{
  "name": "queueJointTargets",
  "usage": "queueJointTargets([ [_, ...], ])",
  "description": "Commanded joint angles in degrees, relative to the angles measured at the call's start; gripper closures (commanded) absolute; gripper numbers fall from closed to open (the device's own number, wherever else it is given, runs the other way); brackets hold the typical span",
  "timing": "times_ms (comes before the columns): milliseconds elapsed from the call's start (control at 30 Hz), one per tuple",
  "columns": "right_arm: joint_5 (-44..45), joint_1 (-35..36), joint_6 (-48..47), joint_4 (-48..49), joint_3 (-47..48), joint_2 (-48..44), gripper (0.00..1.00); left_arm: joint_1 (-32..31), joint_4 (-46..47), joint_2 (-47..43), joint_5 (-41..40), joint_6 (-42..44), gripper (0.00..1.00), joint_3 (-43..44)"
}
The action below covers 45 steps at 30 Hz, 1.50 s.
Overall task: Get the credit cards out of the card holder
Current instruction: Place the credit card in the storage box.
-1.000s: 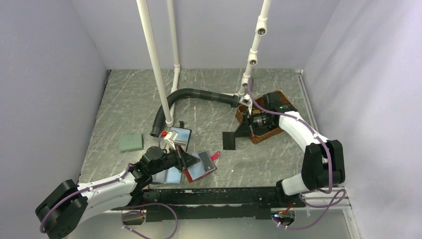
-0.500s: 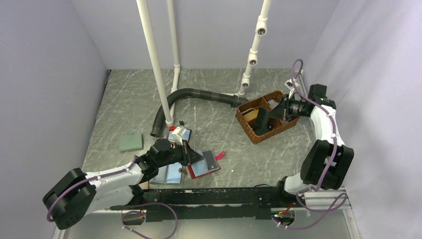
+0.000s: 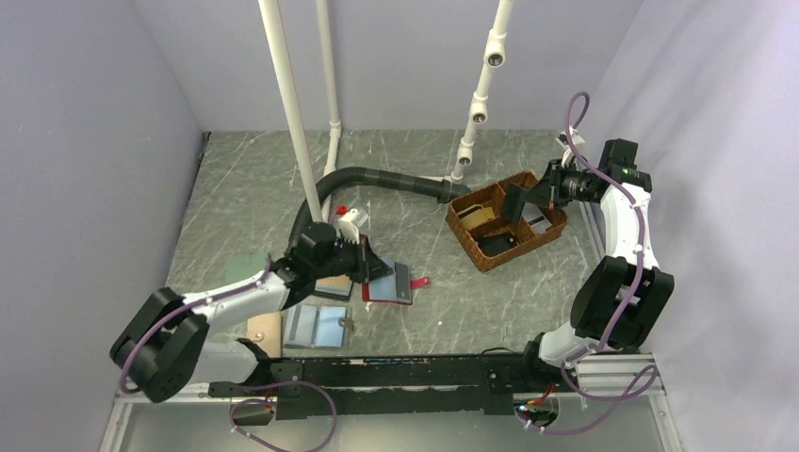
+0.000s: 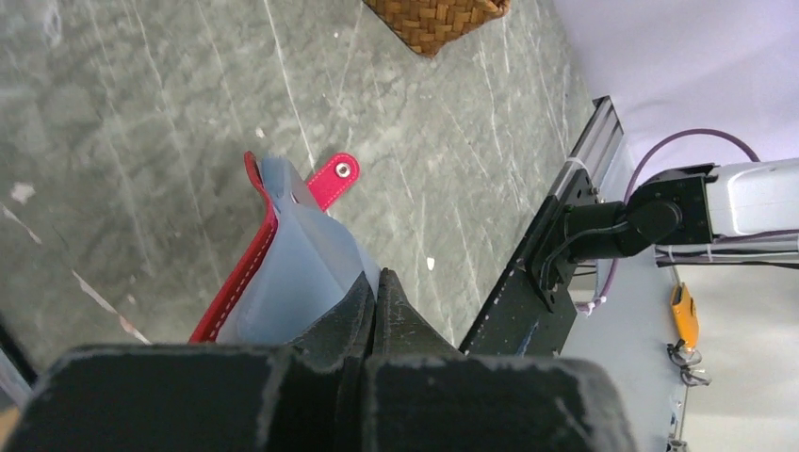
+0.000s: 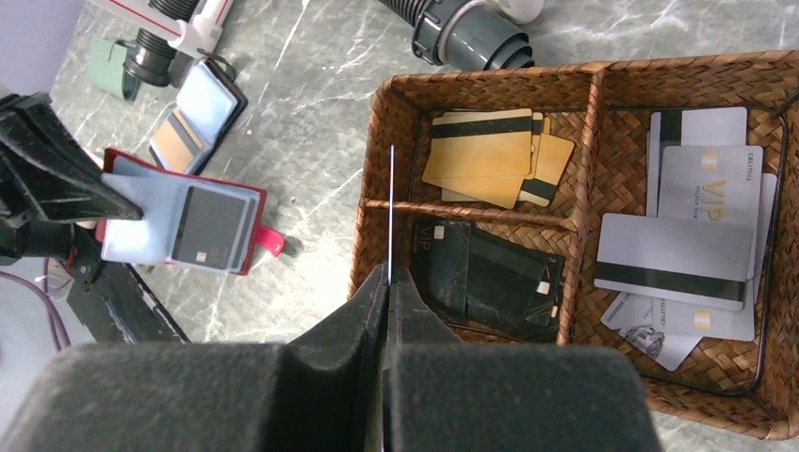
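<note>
The red card holder (image 3: 389, 284) with its red pull tab (image 3: 420, 281) is held tilted above the table left of centre. My left gripper (image 3: 369, 269) is shut on its blue-grey sleeve (image 4: 297, 259), fingertips pinched together (image 4: 378, 281). A dark card (image 5: 209, 226) still shows in the holder (image 5: 127, 212). My right gripper (image 3: 526, 198) is shut on a dark credit card (image 3: 513, 201) and holds it above the wicker basket (image 3: 468, 243). In the right wrist view that card is edge-on (image 5: 391, 207) between the closed jaws (image 5: 387, 279).
The basket (image 5: 594, 77) holds black cards (image 5: 490, 278), tan cards (image 5: 481, 155) and white and grey cards (image 5: 697, 217). A black-rimmed case (image 5: 193, 118), a grey-blue folding wallet (image 3: 316, 325), a green pad (image 3: 247, 264), a black hose (image 3: 377, 177) and white poles (image 3: 294, 122) are nearby.
My right arm carried the dark card from low in front of the basket up over it. My left gripper moved the card holder back and slightly right.
</note>
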Motion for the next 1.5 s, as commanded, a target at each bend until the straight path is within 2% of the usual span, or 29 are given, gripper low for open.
queueJointTargets([
  [0, -0.2, -0.28, -0.44, -2.57, 3.65, 1.29, 1.0, 2.81, -2.73, 6.45, 8.9, 6.78, 1.0, 9.04],
  [133, -1.81, -0.91, -1.75, -4.6, 4.0, 2.45, 1.0, 4.16, -4.49, 13.04, 12.05, 8.75, 1.0, 14.78],
  [267, -3.74, -1.81, 0.03, -2.63, -0.48, 2.65, 1.0, 6.04, -8.63, 17.36, 13.53, 11.89, 1.0, 19.63],
  [433, -4.29, -2.38, 2.92, 1.1, -4.72, 3.56, 1.0, 8.44, -11.01, 21.39, 14.82, 11.03, 1.0, 22.7],
  [667, -4.05, -2.38, 12.96, 12.19, -8.49, 5.74, 1.0, 9.21, -17.34, 25.52, 15.03, 11.26, 1.0, 28.11],
  [833, -4.25, -1.4, 13.12, 14.32, -11.4, 7.99, 1.0, 9.65, -14.41, 26.73, 16.18, 7.85, 1.0, 26.84],
  [933, -0.98, 0.24, 11.58, 12.41, -11.96, 10.28, 1.0, 9.89, -10.32, 27.88, 17.24, 4.32, 1.0, 25.31],
  [1000, 2.89, 1.48, 9.18, 8.95, -9.62, 13.56, 0.82, 9.94, -8.65, 28.7, 17.48, 3.06, 1.0, 24.79],
  [1067, 6.3, 1.68, 6.55, 4.84, -6.01, 15.33, 0.69, 9.94, -9.3, 29.27, 17.2, 2.93, 1.0, 24.97],
  [1200, 13.69, 1.49, 1.5, 2.54, -0.38, 11.65, 0.46, 9.93, -11.46, 29.59, 15.31, 2.5, 1.0, 24.83],
  [1300, 14.12, 1.61, -1.95, -0.13, 2.18, 9.01, 0.44, 9.86, -15.38, 29.1, 12.77, 1.57, 1.0, 24.6],
  [1467, 7.71, 3.63, -10.1, -6.66, 0.19, 1.38, 0.43, 9.59, -23.71, 23.05, 5.37, -0.38, 1.0, 21.64],
])
